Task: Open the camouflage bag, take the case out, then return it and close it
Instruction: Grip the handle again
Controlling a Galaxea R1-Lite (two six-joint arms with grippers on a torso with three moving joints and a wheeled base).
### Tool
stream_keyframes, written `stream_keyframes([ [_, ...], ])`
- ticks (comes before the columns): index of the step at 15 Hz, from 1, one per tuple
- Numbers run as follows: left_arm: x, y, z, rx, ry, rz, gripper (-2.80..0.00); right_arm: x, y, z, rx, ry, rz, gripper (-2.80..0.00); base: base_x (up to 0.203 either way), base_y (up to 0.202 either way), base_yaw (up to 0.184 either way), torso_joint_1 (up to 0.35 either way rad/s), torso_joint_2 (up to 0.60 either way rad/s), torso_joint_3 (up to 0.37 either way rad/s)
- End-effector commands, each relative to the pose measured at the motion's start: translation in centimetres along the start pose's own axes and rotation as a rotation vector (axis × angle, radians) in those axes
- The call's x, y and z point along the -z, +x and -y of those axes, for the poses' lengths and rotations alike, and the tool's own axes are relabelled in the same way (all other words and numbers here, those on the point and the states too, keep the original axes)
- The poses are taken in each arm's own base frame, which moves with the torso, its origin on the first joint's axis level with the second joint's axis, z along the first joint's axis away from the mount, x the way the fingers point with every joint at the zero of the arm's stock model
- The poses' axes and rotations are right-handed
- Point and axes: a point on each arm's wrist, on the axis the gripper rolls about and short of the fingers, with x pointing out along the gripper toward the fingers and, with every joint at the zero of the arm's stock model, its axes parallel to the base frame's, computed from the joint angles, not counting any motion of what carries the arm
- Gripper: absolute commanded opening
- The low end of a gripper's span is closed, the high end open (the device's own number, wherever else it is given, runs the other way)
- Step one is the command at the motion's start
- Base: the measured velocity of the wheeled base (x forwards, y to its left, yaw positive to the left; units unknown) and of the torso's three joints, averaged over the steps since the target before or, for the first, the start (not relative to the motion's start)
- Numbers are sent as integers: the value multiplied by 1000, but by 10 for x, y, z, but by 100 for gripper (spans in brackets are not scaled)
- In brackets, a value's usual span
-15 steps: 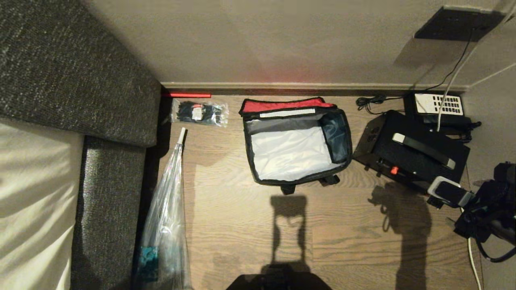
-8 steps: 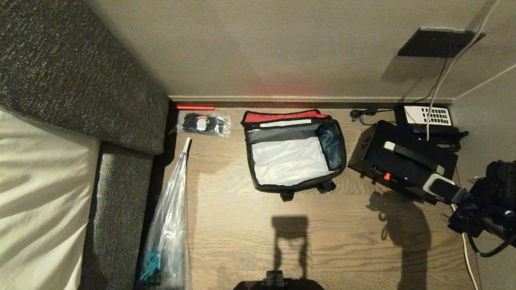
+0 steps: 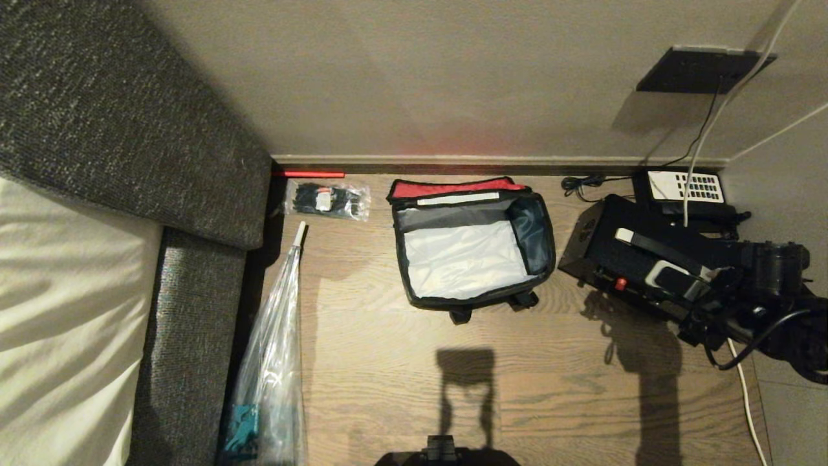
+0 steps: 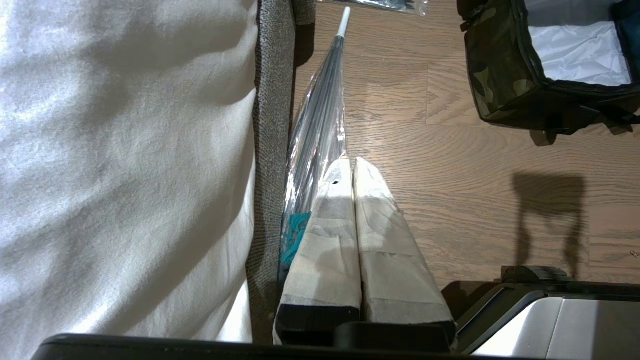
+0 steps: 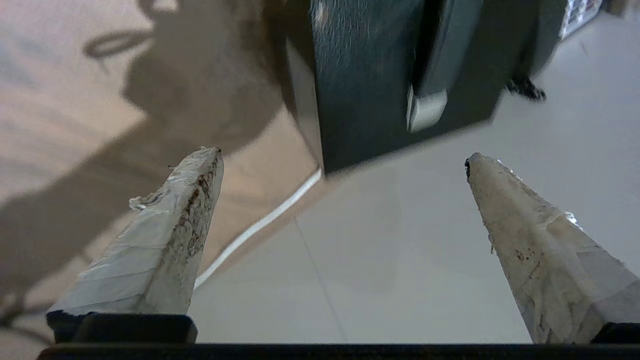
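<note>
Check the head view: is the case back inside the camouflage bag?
No, the camouflage bag lies open and empty, and the case sits on the floor beside it.

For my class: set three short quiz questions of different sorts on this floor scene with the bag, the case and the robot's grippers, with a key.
1. True or false: the camouflage bag lies open and holds the case.
2. The right gripper is: A open, B shut on the case.
3. Fill in: the left gripper hangs beside a wrapped ____.

Key: 1 false, the case lies on the floor beside it; 2 A; 3 umbrella.
</note>
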Motion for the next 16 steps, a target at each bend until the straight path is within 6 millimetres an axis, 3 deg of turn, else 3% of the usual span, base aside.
stream_keyframes([
  [1,1,0,0,-1,0,0,-280,-7,35,-4,-7,1,-2,0,0,0,0,0,0,0],
  [4,1,0,0,-1,0,-1,-280,-22,53,14,65,-13,48,0,0,0,0,0,0,0],
  [8,1,0,0,-1,0,0,-280,-21,44,18,176,-6,21,0,0,0,0,0,0,0],
  [13,1,0,0,-1,0,0,-280,8,13,-15,209,-20,-28,0,0,0,0,0,0,0],
  [14,1,0,0,-1,0,0,-280,11,12,-18,258,-55,-51,0,0,0,0,0,0,0],
  [16,1,0,0,0,0,0,-280,9,29,-21,346,-92,-74,0,0,0,0,0,0,0],
])
